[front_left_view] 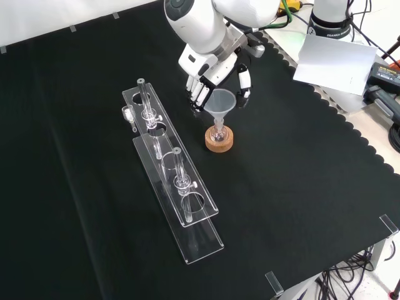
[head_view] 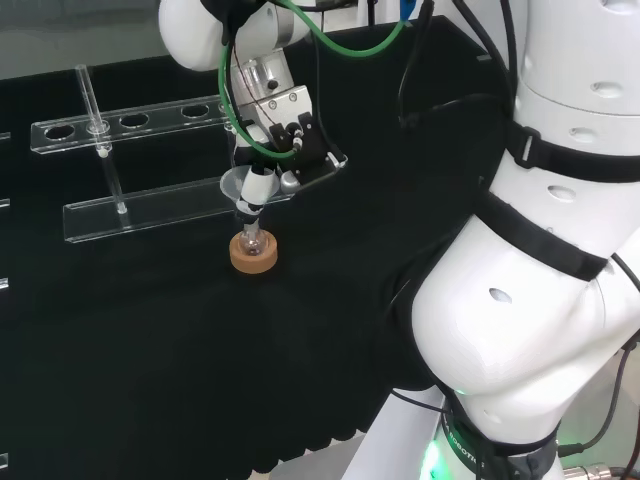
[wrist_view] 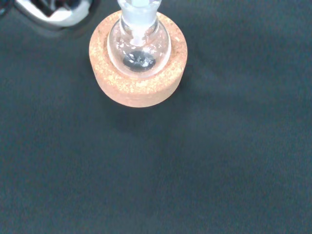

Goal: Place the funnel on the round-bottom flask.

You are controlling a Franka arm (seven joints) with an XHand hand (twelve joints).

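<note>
Flask (front_left_view: 218,133), small, round and clear, sat in a cork ring (front_left_view: 219,142) on the tabletop (front_left_view: 300,187), the funnel (front_left_view: 220,102) upright in its neck. Just behind, the robot hand (front_left_view: 215,78) hung with fingers around the funnel; contact was unclear.

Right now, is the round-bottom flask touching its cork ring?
Touching. In the wrist view, the round-bottom flask sits in the cork ring.
</note>
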